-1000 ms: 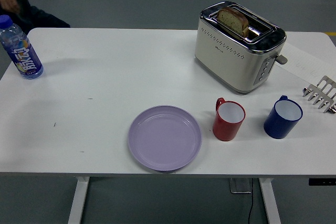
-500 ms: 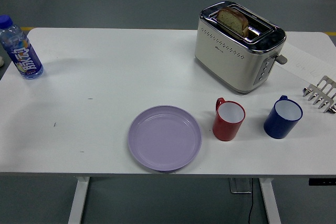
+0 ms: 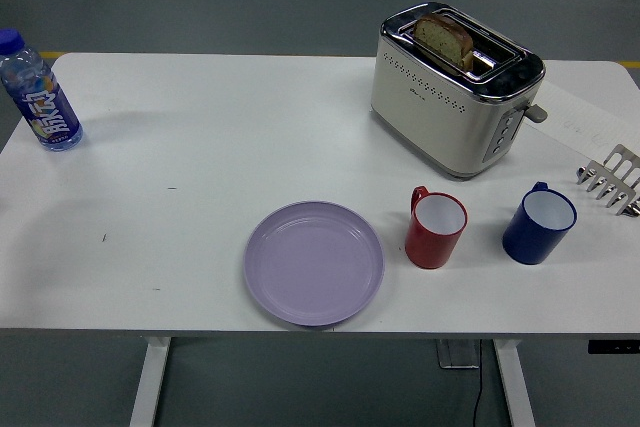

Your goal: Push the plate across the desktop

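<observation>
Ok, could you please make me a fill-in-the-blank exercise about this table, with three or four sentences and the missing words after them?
1. The lavender plate lies near the table's front edge, directly left of the ____ mug.
2. A slice of ____ stands in the toaster.
3. The water bottle with the blue label stands at the table's far ____ corner.
4. The mug nearest the metal tongs is ____.

Missing words: red; bread; left; blue
</observation>
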Motion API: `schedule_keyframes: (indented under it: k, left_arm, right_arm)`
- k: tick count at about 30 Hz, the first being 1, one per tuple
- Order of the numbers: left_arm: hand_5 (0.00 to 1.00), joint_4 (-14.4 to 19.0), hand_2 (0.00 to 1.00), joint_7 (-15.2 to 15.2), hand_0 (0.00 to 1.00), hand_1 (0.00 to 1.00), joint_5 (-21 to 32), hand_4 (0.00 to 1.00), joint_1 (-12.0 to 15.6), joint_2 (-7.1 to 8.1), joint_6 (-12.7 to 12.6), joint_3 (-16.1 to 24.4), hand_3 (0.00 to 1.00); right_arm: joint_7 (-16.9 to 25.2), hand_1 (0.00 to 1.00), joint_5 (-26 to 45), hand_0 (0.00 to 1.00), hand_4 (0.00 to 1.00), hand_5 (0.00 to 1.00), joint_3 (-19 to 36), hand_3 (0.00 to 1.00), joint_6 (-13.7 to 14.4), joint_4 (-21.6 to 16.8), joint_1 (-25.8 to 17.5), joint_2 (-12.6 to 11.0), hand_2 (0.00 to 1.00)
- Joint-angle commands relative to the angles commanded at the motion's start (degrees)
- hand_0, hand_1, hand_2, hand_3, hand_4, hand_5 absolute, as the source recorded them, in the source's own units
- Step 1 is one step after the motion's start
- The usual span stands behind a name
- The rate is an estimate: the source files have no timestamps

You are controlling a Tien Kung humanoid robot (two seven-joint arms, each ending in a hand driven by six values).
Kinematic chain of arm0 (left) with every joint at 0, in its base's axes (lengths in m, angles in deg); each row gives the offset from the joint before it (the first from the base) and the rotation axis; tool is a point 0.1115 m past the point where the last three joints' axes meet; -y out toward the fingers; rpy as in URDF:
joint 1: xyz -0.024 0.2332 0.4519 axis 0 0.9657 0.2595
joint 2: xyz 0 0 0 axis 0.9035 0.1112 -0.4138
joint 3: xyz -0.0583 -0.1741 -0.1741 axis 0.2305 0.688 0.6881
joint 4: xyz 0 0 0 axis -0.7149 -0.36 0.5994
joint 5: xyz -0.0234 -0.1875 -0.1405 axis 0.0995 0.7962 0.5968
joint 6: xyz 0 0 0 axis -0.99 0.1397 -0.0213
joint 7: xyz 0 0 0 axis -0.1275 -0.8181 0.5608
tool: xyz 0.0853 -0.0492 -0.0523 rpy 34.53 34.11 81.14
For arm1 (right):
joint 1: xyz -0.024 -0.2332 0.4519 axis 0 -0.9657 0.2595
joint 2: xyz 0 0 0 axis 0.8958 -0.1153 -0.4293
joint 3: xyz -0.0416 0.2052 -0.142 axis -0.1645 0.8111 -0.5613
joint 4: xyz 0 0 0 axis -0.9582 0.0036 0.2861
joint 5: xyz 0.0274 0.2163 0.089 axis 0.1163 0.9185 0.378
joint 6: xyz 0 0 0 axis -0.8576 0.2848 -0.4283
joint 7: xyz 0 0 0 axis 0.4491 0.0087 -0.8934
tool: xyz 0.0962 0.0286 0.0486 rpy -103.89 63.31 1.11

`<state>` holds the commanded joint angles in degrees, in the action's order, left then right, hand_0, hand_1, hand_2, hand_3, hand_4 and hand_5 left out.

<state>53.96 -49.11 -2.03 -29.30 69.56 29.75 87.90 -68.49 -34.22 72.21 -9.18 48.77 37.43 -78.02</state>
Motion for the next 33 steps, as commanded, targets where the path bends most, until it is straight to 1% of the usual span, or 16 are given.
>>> schedule_keyframes:
  k: [9,12,15,20,33]
  left_arm:
    - [0.998,0.0,0.783,-0.1,0.752,0.792,-0.1,0.617,0.5,0.18,0.2,-0.5,0.774]
    - [0.998,-0.1,0.785,-0.2,0.753,0.794,0.0,0.621,0.8,0.15,0.1,-0.5,0.775]
    - [0.998,0.0,0.785,-0.1,0.753,0.794,-0.1,0.621,0.6,0.19,0.2,-0.8,0.775]
    - [0.998,0.1,0.786,-0.1,0.754,0.795,-0.1,0.624,0.0,0.29,0.3,-1.6,0.778]
    - [0.998,0.4,0.787,-0.1,0.754,0.793,0.0,0.628,-0.1,0.43,0.2,-1.4,0.779]
  right_arm:
    - [0.1,0.618,-0.2,0.638,0.192,0.101,0.1,0.603,0.1,0.0,0.2,-0.3,0.664]
    - [0.3,0.618,0.8,0.640,0.192,0.099,-0.4,0.603,0.2,0.0,0.0,-0.3,0.664]
    - [0.4,0.618,1.7,0.640,0.192,0.099,-0.8,0.603,0.3,0.0,-0.2,-0.3,0.664]
    - [0.2,0.617,0.8,0.638,0.191,0.099,-0.3,0.603,0.2,0.0,-0.5,0.0,0.664]
    - [0.2,0.618,1.6,0.638,0.192,0.099,-0.4,0.603,0.3,0.0,-0.5,0.2,0.665]
